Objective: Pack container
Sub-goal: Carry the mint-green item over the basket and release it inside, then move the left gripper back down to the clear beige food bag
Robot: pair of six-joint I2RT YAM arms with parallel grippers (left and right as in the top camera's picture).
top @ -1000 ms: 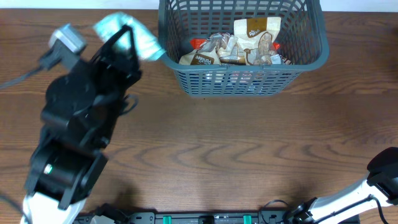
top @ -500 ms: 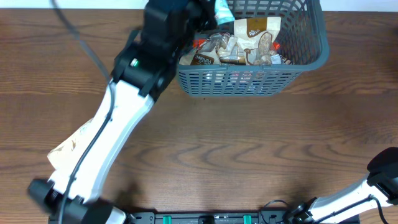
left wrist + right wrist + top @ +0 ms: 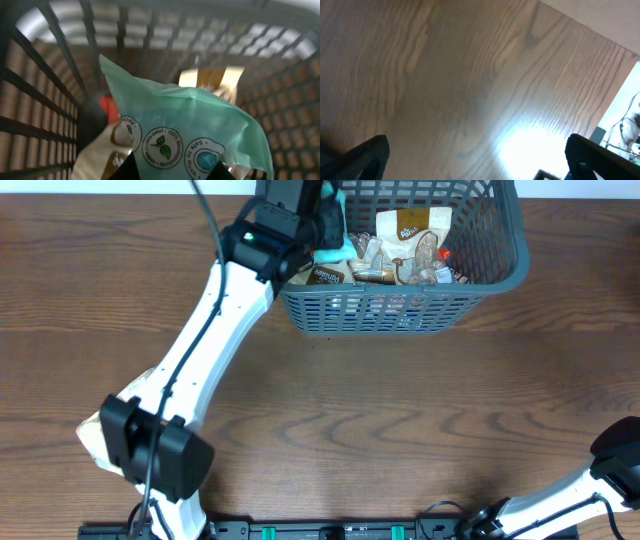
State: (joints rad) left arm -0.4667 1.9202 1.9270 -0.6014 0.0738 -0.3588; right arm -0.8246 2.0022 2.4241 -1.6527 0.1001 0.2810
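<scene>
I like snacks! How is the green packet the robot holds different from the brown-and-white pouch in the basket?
The green packet is mint green with round badges; the brown-and-white pouch is cream and brown. The green packet hangs in the left gripper; the pouch lies in the basket on other snacks. Both are packets inside the basket walls.

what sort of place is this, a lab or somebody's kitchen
Most likely a robotics lab bench: two robot arms at a wooden table, one holding a teal packet, a cabled equipment rail along its front edge, and a grey basket of snack packets staged for packing.
</scene>
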